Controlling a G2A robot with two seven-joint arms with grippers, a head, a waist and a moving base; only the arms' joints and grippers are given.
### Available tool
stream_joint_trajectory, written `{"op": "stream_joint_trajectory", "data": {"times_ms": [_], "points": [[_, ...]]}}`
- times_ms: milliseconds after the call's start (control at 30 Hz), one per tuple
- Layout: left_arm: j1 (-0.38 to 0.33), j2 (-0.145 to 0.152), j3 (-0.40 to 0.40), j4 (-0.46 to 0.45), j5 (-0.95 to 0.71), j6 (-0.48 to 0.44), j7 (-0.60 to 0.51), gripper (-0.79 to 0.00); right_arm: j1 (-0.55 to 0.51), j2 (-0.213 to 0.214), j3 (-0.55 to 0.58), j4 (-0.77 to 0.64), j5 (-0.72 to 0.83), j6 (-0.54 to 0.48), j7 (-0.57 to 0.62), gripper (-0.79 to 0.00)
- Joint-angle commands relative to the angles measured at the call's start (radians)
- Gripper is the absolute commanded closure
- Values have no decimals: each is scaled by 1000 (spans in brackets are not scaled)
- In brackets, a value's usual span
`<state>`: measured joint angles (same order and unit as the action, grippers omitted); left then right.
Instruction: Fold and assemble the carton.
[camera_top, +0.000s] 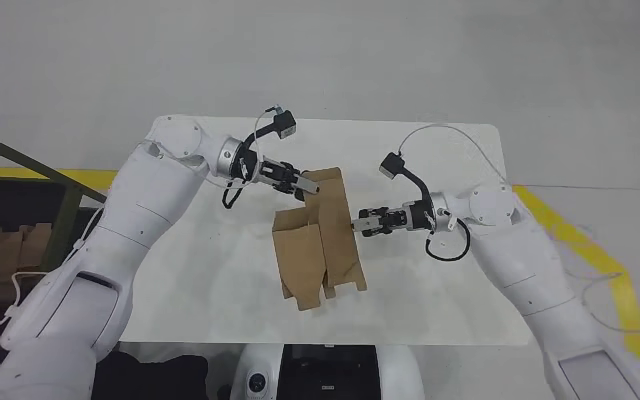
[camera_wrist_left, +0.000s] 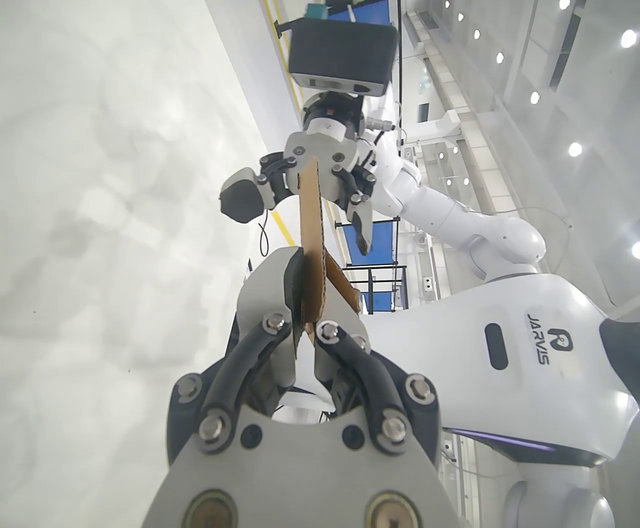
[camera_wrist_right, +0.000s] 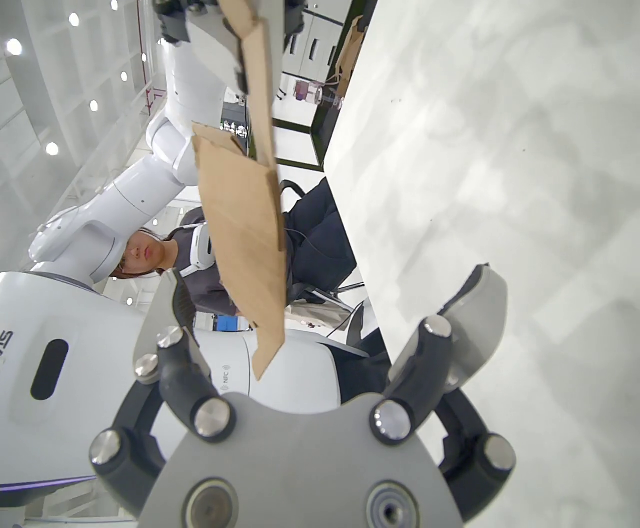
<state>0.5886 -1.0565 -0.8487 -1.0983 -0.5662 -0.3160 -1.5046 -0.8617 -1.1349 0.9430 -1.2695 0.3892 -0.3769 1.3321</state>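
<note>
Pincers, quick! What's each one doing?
Left pincer: closed, holding the flat brown cardboard carton.
Right pincer: open, gripping nothing.

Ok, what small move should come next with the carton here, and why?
Probably close the right hand on the carton. Its fingers stand open astride the carton's edge, while the left hand is already clamped on another edge; a second grip would let the fold begin.

My carton (camera_top: 318, 240) is plain brown corrugated cardboard, not boxed up yet. It's a mostly flat sheet up in the air, one long panel, shorter flaps loose on the near side.
</note>
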Motion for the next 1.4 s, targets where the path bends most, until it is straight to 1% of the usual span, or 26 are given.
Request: {"op": "stream_joint_trajectory", "data": {"times_ms": [0,100,133,167,233,267,333,467,600,700,733,767,900,967,1033,1067,1100,1133,1167,1267,1367], "points": [[-3,-4,9,2,-9,5,-4,0,14,-8,-15,34,40,-25,23,-785],[-10,-12,27,7,-26,10,-10,0,37,-20,-39,69,99,-53,58,-785],[-13,-14,32,11,-29,8,-8,0,46,-24,-49,73,106,-51,60,-767],[-16,-17,37,16,-31,6,-6,0,53,-27,-59,76,112,-48,63,-720],[-22,-21,46,23,-36,4,-4,0,66,-31,-74,81,121,-45,66,-656],[-25,-23,50,28,-38,3,-2,0,70,-33,-81,81,128,-44,67,-597],[-31,-27,56,41,-44,-2,2,0,78,-34,-90,87,135,-45,66,-520],[-39,-33,67,62,-54,-7,7,0,86,-35,-104,92,150,-44,67,-382],[-46,-37,75,75,-58,-10,11,0,85,-35,-111,95,182,-48,63,-357],[-52,-40,81,92,-46,-22,22,0,86,-33,-116,96,194,-48,63,-296],[-53,-41,83,97,-47,-24,24,0,87,-33,-118,95,200,-47,64,-271],[-54,-43,84,103,-49,-26,27,0,88,-33,-120,96,205,-47,65,-225],[-58,-48,87,127,-62,-38,39,0,92,-33,-128,98,225,-43,68,-108],[-60,-51,88,133,-66,-41,42,0,93,-34,-131,97,241,-43,68,-6],[-62,-53,90,138,-68,-42,43,-15,95,-33,-135,98,246,-43,68,0],[-63,-53,91,140,-68,-42,43,-95,97,-33,-136,98,248,-44,67,0],[-65,-54,92,142,-67,-43,43,-320,97,-33,-138,98,250,-44,67,0],[-66,-55,92,142,-65,-44,45,-711,98,-33,-139,98,254,-44,67,0],[-68,-55,94,141,-63,-43,43,-785,98,-33,-140,99,258,-45,67,0],[-69,-54,82,135,-82,-49,49,-785,98,-32,-142,102,277,-44,67,0],[-63,-45,54,116,-96,-62,62,-785,96,-32,-141,109,300,-42,69,0]]}}
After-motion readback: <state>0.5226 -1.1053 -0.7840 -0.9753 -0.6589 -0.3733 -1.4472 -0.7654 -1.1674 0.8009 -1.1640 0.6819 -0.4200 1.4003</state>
